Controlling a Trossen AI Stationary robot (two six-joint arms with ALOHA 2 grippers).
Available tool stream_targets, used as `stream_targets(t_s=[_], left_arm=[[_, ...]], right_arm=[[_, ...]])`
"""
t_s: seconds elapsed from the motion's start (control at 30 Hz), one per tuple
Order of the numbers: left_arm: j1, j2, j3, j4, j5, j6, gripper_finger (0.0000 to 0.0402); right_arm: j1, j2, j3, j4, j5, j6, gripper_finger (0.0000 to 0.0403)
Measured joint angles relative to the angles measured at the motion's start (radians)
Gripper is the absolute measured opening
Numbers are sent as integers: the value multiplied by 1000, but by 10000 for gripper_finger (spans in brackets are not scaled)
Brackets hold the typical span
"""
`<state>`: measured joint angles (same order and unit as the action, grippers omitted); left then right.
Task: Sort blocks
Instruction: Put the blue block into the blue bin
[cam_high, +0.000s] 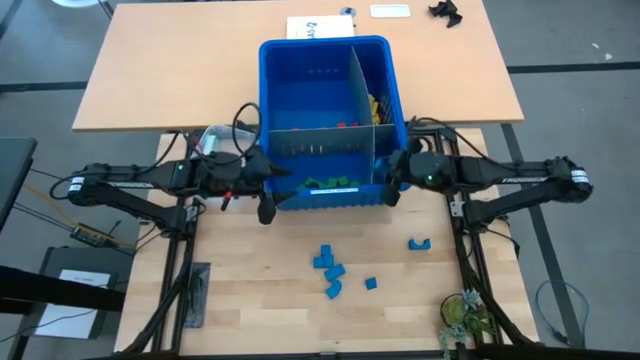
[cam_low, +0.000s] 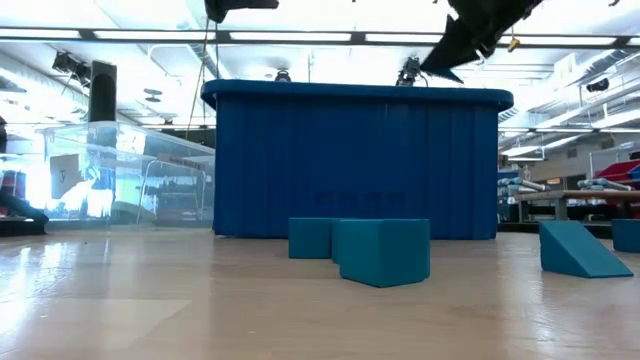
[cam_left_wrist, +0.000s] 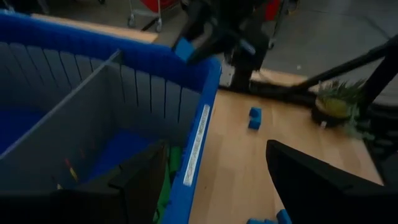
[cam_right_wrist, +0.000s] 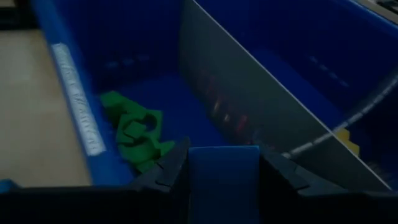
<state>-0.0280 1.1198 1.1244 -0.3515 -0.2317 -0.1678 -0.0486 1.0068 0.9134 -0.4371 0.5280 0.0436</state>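
A large blue bin (cam_high: 325, 55) with grey dividers stands mid-table. Green blocks (cam_high: 332, 183) lie in its near compartment, red blocks (cam_high: 345, 125) and yellow blocks (cam_high: 372, 105) farther in. Several blue blocks (cam_high: 330, 268) rest on the wooden table in front of the bin, and one more (cam_high: 418, 243) lies to their right. My right gripper (cam_high: 392, 182) hovers at the bin's near right corner, shut on a blue block (cam_left_wrist: 185, 48). My left gripper (cam_left_wrist: 217, 186) stands open over the bin's near left corner, one finger above the inside, the other above the table, touching nothing. My right gripper pinches the blue block by two opposite sides (cam_right_wrist: 224, 171) between its two fingers. The fingers come from the table's right side, slanting down toward the bin. The block is lifted clear, above the bin's near right rim.
A small clear tub (cam_high: 215, 140) stands against the bin's left side. A small plant (cam_high: 462, 315) sits at the near right of the table. Bare wood lies around the loose blue blocks. A second table (cam_high: 180, 70) carries the bin's far half.
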Motion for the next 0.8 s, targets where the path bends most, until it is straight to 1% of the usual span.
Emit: stream_targets(t_s=[0.2,0.4,0.6,0.8], left_arm=[[0,8,0,-62,-13,-18,285],[0,13,0,-102,-18,-65,284],[0,30,0,-56,-41,-53,284],[-4,32,0,-51,-19,-68,284]], right_arm=[[-47,9,0,-1,-27,-1,131],[-79,17,0,-82,-61,40,131],[-92,20,-1,-58,-62,38,131],[-93,20,-1,-68,-80,12,131]])
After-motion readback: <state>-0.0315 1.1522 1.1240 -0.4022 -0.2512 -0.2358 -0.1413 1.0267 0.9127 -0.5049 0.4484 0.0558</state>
